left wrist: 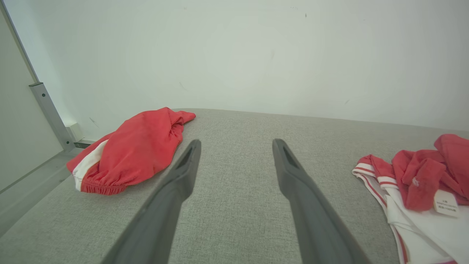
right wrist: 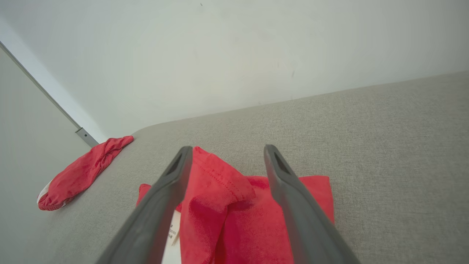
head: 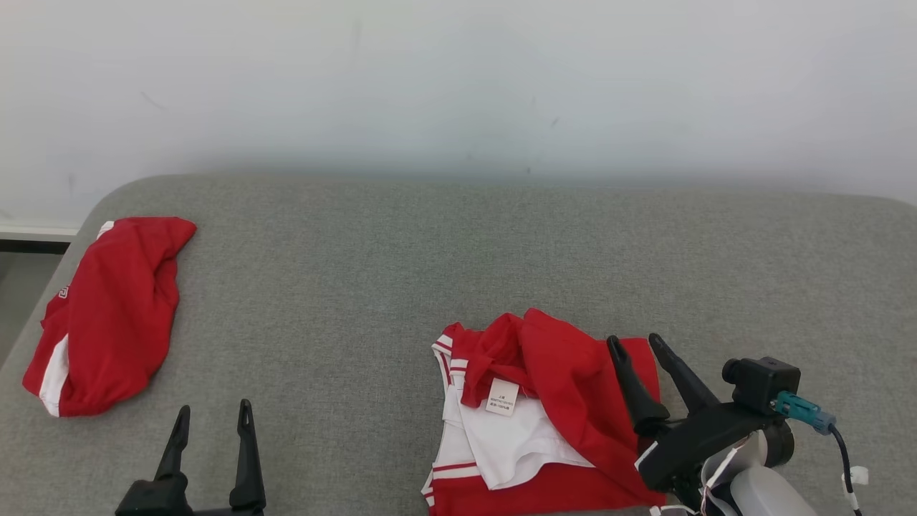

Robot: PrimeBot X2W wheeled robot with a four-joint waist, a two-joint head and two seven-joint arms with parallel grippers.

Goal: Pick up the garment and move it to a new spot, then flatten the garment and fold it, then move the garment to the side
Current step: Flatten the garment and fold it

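Note:
A red and white garment (head: pixel 544 416) lies rumpled on the grey surface at the front right, its white lining and label facing up. The left wrist view catches it at the right edge (left wrist: pixel 421 190), and it lies under the fingers in the right wrist view (right wrist: pixel 234 216). Over its right part hovers my right gripper (head: pixel 634 342), open, nothing between its fingers (right wrist: pixel 227 150). My left gripper (head: pixel 215 412) stands open at the front left above bare surface (left wrist: pixel 236 145), well apart from the garment.
A second red garment (head: pixel 107 315) with white trim lies bunched at the left edge of the grey padded surface (head: pixel 430 251). A white wall runs behind. Past the left edge the floor drops away beside a metal rail (left wrist: pixel 49 110).

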